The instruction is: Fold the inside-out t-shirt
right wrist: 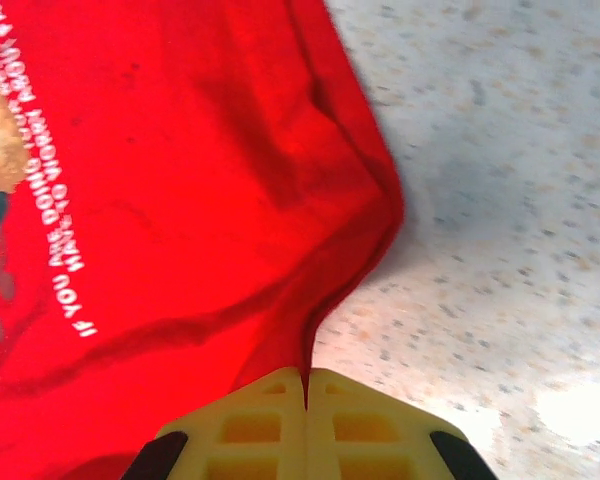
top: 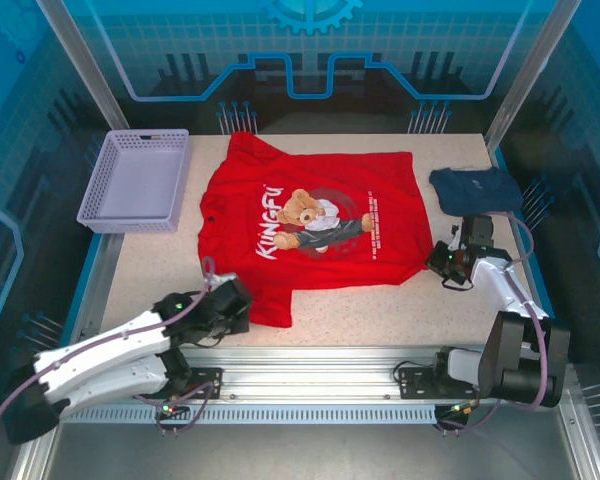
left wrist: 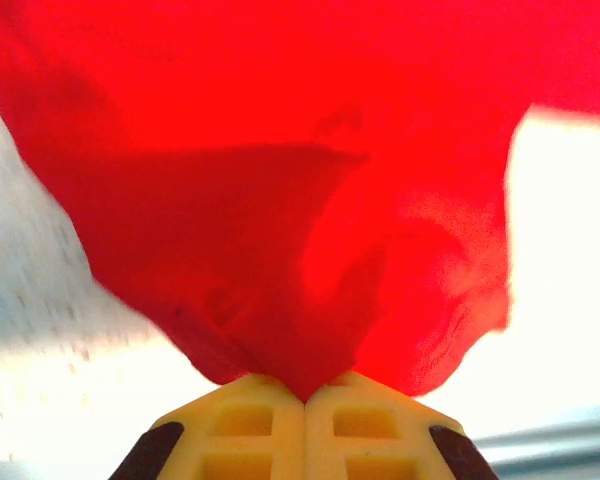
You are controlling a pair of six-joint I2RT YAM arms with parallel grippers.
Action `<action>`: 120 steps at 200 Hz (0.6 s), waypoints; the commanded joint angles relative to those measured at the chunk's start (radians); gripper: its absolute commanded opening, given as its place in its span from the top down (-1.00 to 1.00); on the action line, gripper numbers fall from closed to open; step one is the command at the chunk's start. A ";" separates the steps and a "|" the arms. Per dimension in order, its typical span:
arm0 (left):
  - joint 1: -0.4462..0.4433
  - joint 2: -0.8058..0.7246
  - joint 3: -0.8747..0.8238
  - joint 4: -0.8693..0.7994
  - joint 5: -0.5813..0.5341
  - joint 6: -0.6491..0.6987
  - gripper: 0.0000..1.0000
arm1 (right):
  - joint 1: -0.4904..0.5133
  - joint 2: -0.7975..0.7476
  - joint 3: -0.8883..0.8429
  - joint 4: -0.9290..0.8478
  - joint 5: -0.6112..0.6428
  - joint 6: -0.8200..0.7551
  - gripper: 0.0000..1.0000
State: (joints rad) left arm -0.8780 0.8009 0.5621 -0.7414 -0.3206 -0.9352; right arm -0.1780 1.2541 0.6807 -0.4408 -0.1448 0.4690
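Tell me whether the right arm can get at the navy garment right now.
Probably not yet: the right gripper is shut on the t-shirt. The navy garment lies close beyond it, nothing between, so after letting go it likely could.

left gripper [left wrist: 305, 397] clamped, right gripper [right wrist: 305, 382] clamped

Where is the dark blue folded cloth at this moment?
In the top external view, the dark blue folded cloth lies at the far right of the table, just right of the red t-shirt and just beyond the right gripper.
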 commanded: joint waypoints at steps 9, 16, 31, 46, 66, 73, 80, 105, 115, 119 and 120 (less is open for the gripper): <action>0.106 -0.101 -0.003 0.162 -0.281 0.102 1.00 | 0.075 0.097 0.067 0.066 -0.025 0.027 1.00; 0.138 -0.108 -0.005 0.226 -0.306 0.135 1.00 | 0.075 0.106 0.081 0.077 -0.004 0.029 1.00; 0.186 -0.117 0.028 0.334 -0.361 0.219 1.00 | 0.076 0.090 0.131 0.080 0.040 0.027 1.00; 0.192 -0.127 0.109 0.422 -0.410 0.354 1.00 | 0.080 0.030 0.207 0.044 0.066 0.024 1.00; 0.192 -0.136 0.266 0.478 -0.461 0.554 1.00 | 0.092 -0.086 0.316 0.002 0.134 0.005 1.00; 0.193 -0.142 0.318 0.505 -0.469 0.617 1.00 | 0.095 -0.122 0.354 -0.015 0.147 -0.005 1.00; 0.192 -0.146 0.369 0.541 -0.463 0.686 1.00 | 0.094 -0.154 0.398 -0.037 0.163 -0.015 1.00; 0.191 -0.124 0.598 0.550 -0.407 0.842 1.00 | 0.096 -0.240 0.600 -0.129 0.160 -0.046 1.00; 0.191 -0.096 0.710 0.520 -0.371 0.881 1.00 | 0.095 -0.271 0.680 -0.158 0.153 -0.056 1.00; 0.191 -0.084 0.754 0.509 -0.353 0.895 1.00 | 0.096 -0.282 0.711 -0.171 0.154 -0.058 1.00; 0.191 -0.080 0.766 0.506 -0.349 0.898 1.00 | 0.096 -0.284 0.718 -0.174 0.153 -0.059 1.00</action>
State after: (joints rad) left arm -0.6907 0.6964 1.1191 -0.2863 -0.6987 -0.2539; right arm -0.0921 1.0420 1.2495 -0.5026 -0.0162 0.4488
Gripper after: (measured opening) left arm 0.045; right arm 0.046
